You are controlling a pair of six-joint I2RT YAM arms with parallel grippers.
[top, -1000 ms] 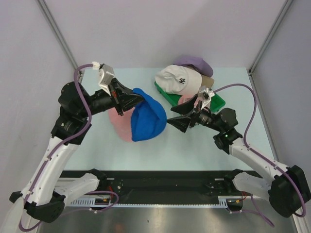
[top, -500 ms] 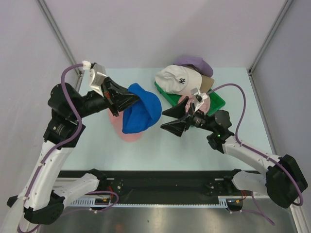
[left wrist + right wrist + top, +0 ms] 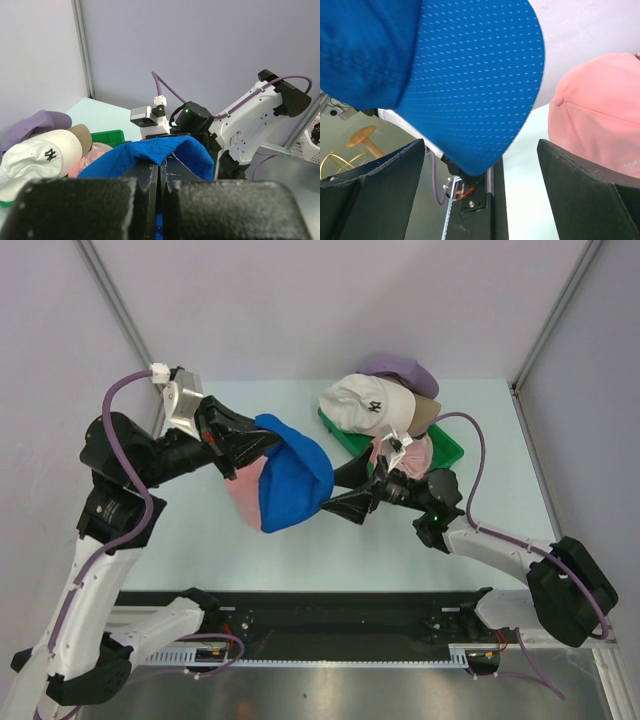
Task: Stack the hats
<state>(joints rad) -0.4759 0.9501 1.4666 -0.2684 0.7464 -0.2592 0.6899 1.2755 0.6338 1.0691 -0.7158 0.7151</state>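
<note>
Jaws of left gripper (image 3: 262, 440) clamped together on blue cap (image 3: 295, 475), held up off table (image 3: 200, 540). Pink cap (image 3: 245, 495) just under/behind it. Right gripper (image 3: 345, 494) jaws wide apart, tips just beside blue brim. White cap (image 3: 368, 405) overlaps tan (image 3: 428, 412) & lavender (image 3: 400, 368) caps at back right, w/ green tray (image 3: 448, 450) alongside.

From overhead we see the whole table (image 3: 195, 545). Our wrist views face each other closely, sharing the blue hat (image 3: 192, 155).
</note>
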